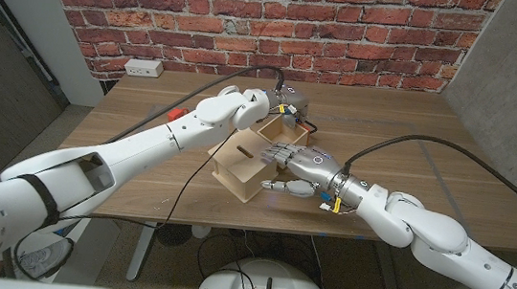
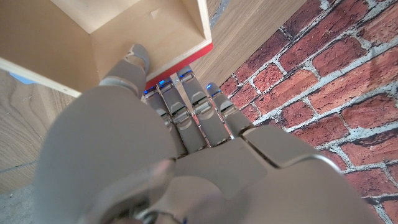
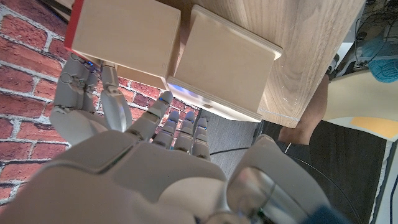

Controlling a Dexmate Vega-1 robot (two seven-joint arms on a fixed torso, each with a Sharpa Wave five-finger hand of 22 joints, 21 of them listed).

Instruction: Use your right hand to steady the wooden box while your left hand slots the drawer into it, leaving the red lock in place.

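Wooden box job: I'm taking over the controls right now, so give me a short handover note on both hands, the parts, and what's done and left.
Left hand: grips the drawer by its far, red-edged end, thumb inside it.
Right hand: reaches toward the wooden box on its near-right side, to steady it.
Parts: box at table centre, slot on top; drawer lies behind it, its open part showing.
A red piece lies on the table, beyond the left arm.
Done: left hand placed.
Left: steady the box and push the drawer fully home.
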